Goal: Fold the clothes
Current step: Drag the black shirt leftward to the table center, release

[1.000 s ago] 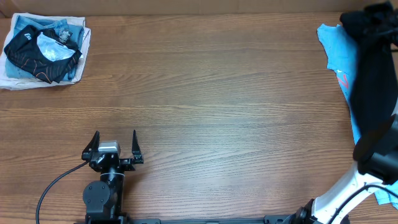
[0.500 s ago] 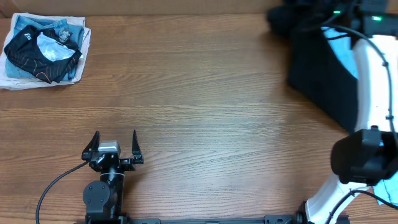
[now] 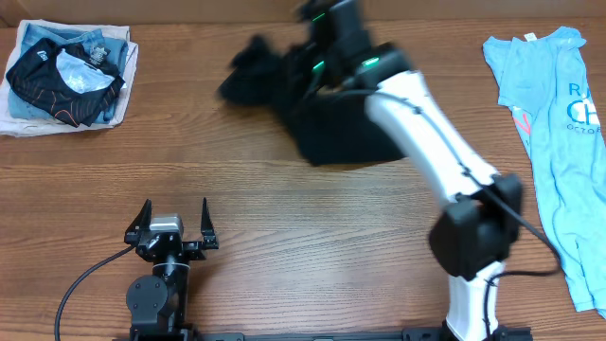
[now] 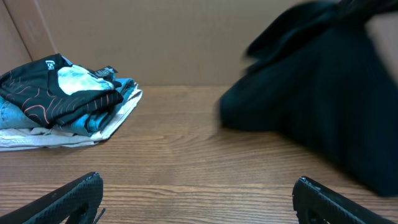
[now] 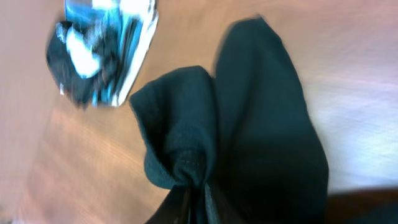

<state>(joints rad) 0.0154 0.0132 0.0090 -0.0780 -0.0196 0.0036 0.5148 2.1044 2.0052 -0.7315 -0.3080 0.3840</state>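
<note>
Counted on the table (image 3: 284,227): one black T-shirt (image 3: 336,128), one light blue T-shirt (image 3: 559,142), one pile of clothes (image 3: 66,71). Two grippers are noted.

The black T-shirt is seen bunched and motion-blurred over the far middle of the table. A gathered fold of it is clamped in the right gripper (image 5: 196,202).

The left gripper (image 3: 175,210) is found near the front left edge, fingers wide apart.

The light blue T-shirt is laid flat at the right edge. The pile is located in the far left corner.
</note>
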